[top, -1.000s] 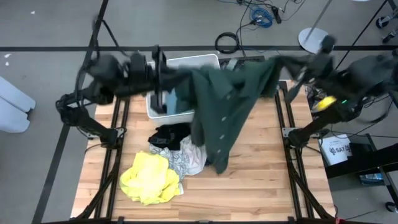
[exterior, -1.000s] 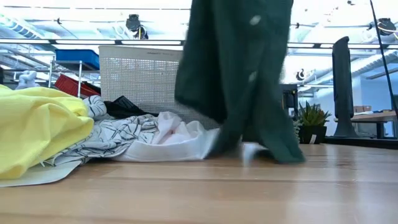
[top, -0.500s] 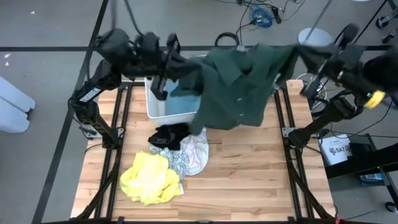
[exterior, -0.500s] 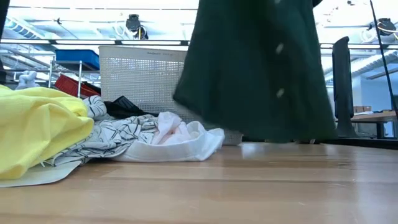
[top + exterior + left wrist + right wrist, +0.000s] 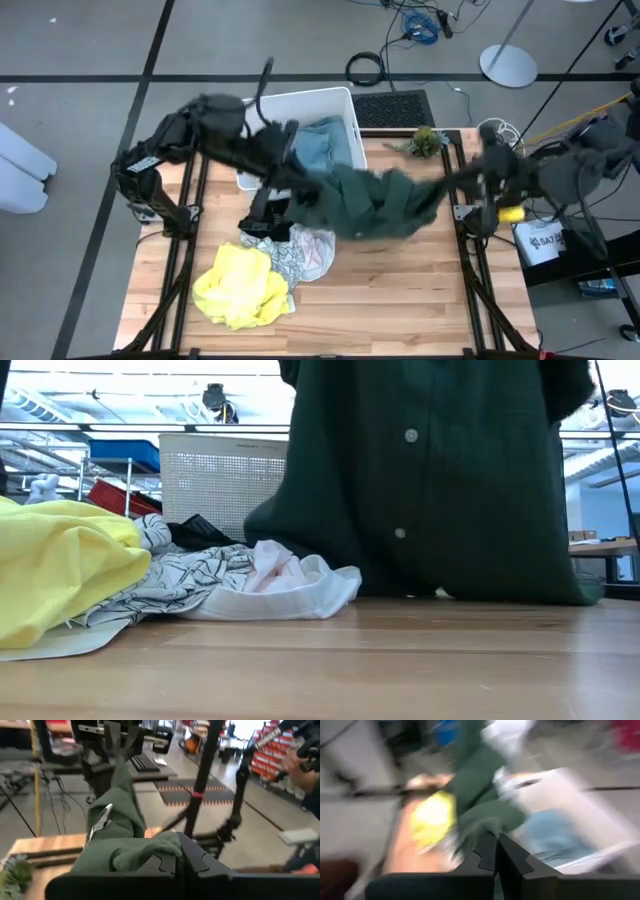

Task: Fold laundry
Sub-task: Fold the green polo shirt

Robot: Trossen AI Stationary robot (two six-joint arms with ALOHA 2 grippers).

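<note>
Laundry update: left gripper [image 5: 292,178] and right gripper [image 5: 452,185], jaws clamped on the dark green shirt [image 5: 375,200], have dropped it from up high, so its hem now meets the surface [image 5: 400,280], ready for spreading flat. It's buttoned, rumpled, sagging between them.

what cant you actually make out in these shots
- High view: the dark green shirt is smeared by motion; its folds and where each claw grips it are unreadable.
- Low view: the shirt fills the centre-right of the frame, hiding the table behind it; both claws are cut off above the top edge.
- Right wrist view: heavy blur; the yellow garment and light blue garment are just colour patches.
- High view: the black garment is partly under the left arm.
</note>
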